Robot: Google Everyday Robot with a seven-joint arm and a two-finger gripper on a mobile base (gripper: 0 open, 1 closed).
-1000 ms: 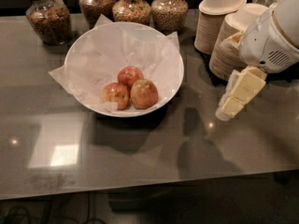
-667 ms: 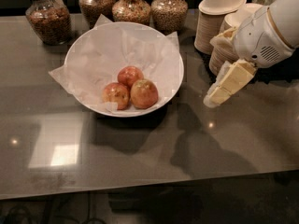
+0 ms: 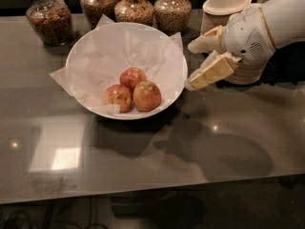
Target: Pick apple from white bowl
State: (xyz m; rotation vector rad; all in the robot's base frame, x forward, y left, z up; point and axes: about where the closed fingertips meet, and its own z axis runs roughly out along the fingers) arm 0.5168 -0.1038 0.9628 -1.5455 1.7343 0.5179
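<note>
The apple point(image 3: 147, 95) is the largest of three, yellowish-orange with a red blush. It lies at the front right inside the white bowl point(image 3: 95, 46), which is lined with crinkled white paper. Two smaller, redder apples point(image 3: 118, 97) point(image 3: 132, 77) lie touching it on its left. My gripper point(image 3: 189, 66) is open and empty. It hangs just outside the bowl's right rim, above the table, with its cream fingers point(image 3: 212, 70) pointing left toward the bowl. The apple is to the gripper's lower left.
Several glass jars of dry food point(image 3: 49, 18) point(image 3: 134, 6) point(image 3: 172, 11) stand along the back, behind the bowl. Stacked tan-sided disposable bowls point(image 3: 226, 4) stand at the back right, behind my arm. The grey table point(image 3: 143, 166) ends at a front edge near the bottom.
My gripper has moved left from the right side of the table to the bowl's right rim, and its fingers now stand spread. The apples and bowl have not moved.
</note>
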